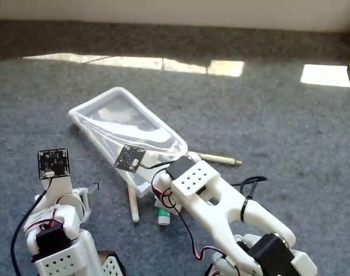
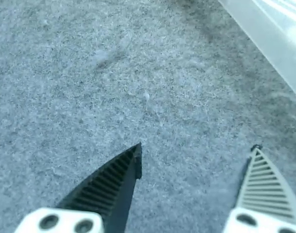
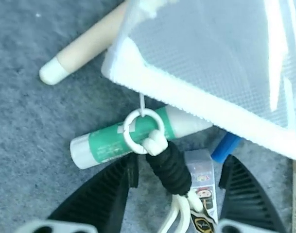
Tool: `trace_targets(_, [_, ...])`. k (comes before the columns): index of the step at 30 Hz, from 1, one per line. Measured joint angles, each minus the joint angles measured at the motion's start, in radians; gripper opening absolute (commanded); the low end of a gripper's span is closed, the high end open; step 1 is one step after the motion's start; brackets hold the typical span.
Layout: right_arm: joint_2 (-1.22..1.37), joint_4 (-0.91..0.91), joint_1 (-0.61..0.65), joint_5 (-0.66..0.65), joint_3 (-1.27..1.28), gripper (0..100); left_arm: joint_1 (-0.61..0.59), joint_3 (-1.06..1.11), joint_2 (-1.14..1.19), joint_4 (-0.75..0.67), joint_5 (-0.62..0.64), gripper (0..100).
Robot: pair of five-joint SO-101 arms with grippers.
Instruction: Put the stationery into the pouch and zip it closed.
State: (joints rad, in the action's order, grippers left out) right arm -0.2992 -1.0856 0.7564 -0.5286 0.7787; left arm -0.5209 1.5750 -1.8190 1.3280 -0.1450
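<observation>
My right claw (image 3: 182, 162) hangs open just above the grey carpet (image 3: 26, 121), its two black jaws spread well apart and gripping nothing. Between the jaws runs a black cord (image 3: 169, 167) knotted to a white ring pull (image 3: 143, 127), which hangs by a thin link from the corner of the clear mesh pouch (image 3: 211, 63). Under the ring lies a green-and-white glue stick (image 3: 113, 145), one end tucked beneath the pouch's white edge. Beside the cord sits a small printed block (image 3: 201, 174), possibly an eraser, and something blue (image 3: 226, 145) pokes out from under the pouch; I cannot tell what it is. A beige pen (image 3: 84, 46) with a white tip lies a little farther out, partly under the pouch corner. From above, the pouch lies flat in the middle of the carpet, and a second beige pen (image 1: 218, 157) rests beside its near end, across from the first. My left claw (image 2: 196, 148) is also open and holding nothing, over bare carpet, with the pouch's pale edge nearby.
</observation>
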Motion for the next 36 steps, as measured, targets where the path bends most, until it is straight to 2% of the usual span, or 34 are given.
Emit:
trace_targets(6, [0.000, 0.000, 0.000, -0.006, 0.000, 18.9, 0.000, 0.000, 0.002, 0.000, 0.000, 32])
trace_targets(36, [0.000, 0.028, -0.032, -0.009, 0.025, 18.3, 0.000, 0.002, 0.003, 0.000, 0.000, 32])
